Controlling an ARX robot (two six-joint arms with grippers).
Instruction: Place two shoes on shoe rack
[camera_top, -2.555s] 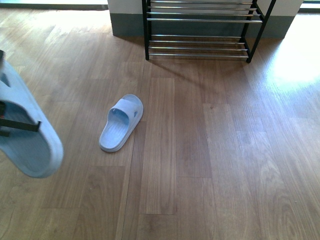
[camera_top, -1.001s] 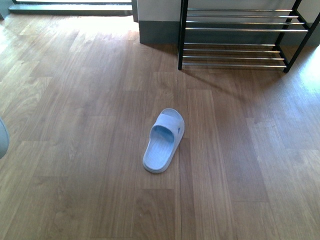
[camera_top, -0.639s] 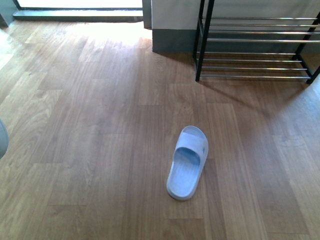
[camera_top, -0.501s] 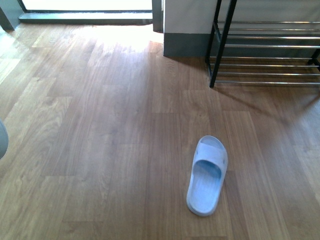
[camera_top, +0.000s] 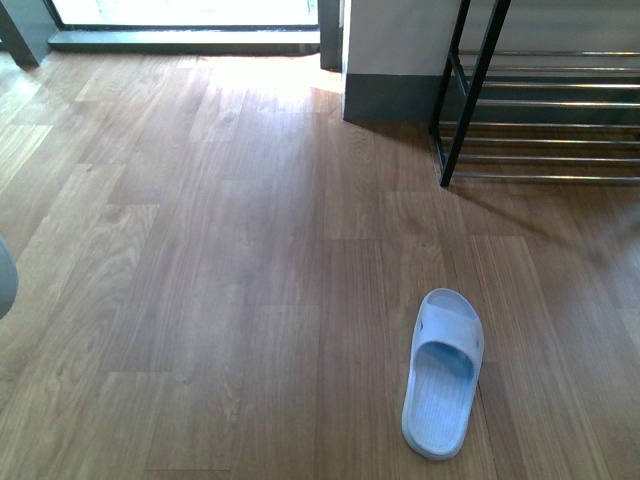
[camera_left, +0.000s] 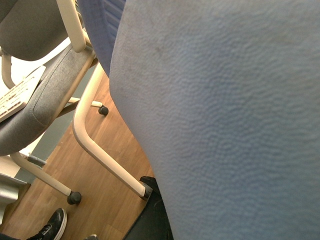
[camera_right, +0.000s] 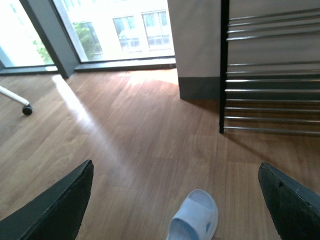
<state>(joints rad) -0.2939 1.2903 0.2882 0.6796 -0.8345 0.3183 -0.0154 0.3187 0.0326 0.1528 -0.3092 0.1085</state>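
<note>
Slipper on the floor (camera_top: 443, 375): a pale blue slide, flat on its sole on the wood floor (camera_top: 200, 300). It's low and to the right in the front view, toe end aimed roughly toward the rack. In the right wrist view it (camera_right: 194, 218) sits at the bottom edge between the two fingers, touching neither.

Other slipper (camera_left: 225, 125): same pale blue. Its pebbly surface fills most of the left wrist view, right up against the camera and off the floor. In the front view we only get what looks like a sliver of it (camera_top: 4, 278) at the left edge.

Shoe rack (camera_top: 540, 110): black frame with tiers of thin silver bars, standing on the floor by the wall, well apart from the slipper on the floor.

Right gripper (camera_right: 175, 167): dark fingers (camera_right: 55, 210) spread wide, nothing between them.

Left gripper: clamped shut on the other slipper.

Wall (camera_top: 390, 50): white with a grey skirting, just left of the rack.

Window (camera_right: 120, 30): tall glass, throwing bright light on the boards.

Chair (camera_left: 45, 95): grey seat and cream tube legs with black feet, beside the other slipper in the left wrist view.

Black shoe (camera_left: 50, 227): near one chair foot, only partly in frame.
</note>
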